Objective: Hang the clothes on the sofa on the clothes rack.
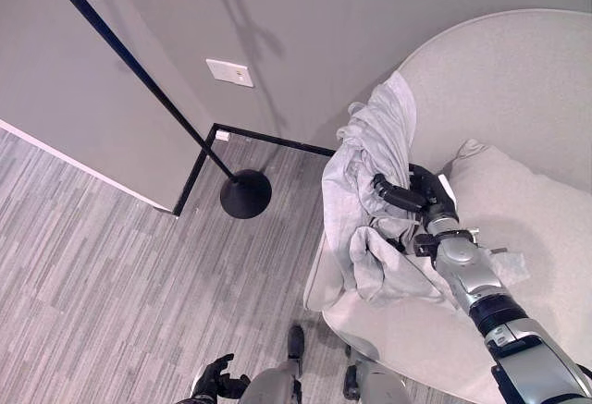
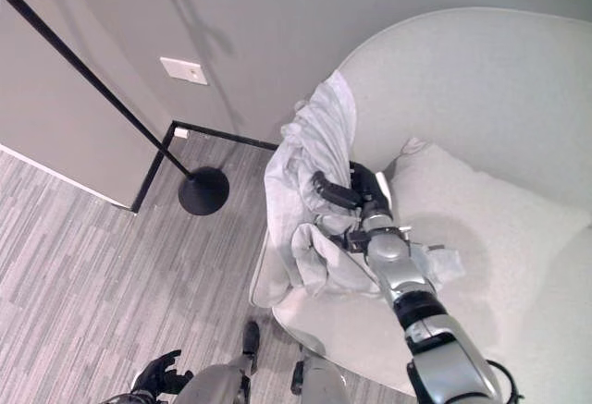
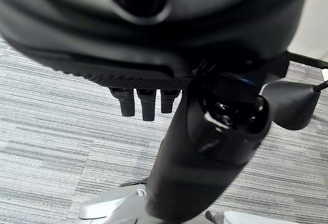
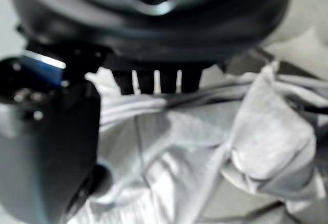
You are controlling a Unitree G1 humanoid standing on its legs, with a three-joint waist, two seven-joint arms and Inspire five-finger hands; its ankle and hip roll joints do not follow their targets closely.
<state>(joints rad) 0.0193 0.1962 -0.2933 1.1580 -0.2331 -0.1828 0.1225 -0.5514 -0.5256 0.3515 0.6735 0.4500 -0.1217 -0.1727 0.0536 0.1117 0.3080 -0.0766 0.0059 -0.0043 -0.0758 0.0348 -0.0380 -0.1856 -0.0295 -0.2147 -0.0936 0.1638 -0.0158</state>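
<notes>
From the left eye view, a pale grey garment (image 1: 365,191) is draped over the left end of a light grey sofa (image 1: 518,80). Its long axis runs up and down the picture, one end peaking against the sofa's curved back and the other bunched low over the seat's edge. The right robot hand (image 1: 416,196) has its dark fingers closing round a fold at the garment's middle. Just beside it lies a cushion (image 1: 527,210). On the striped floor (image 1: 102,284) stands the round black base of the clothes rack (image 1: 245,194), well apart from the sofa, its thin pole slanting up to the upper left corner. The left robot hand (image 1: 217,381) hangs low at the bottom edge, fingers loosely bent and holding nothing.

The right eye view shows the same layout.

In the left wrist view the left robot hand's fingertips (image 3: 146,103) hang relaxed over the floor, the rack's base to one side.

In the right wrist view, crumpled grey cloth lies against the right robot hand's fingers (image 4: 154,83).
</notes>
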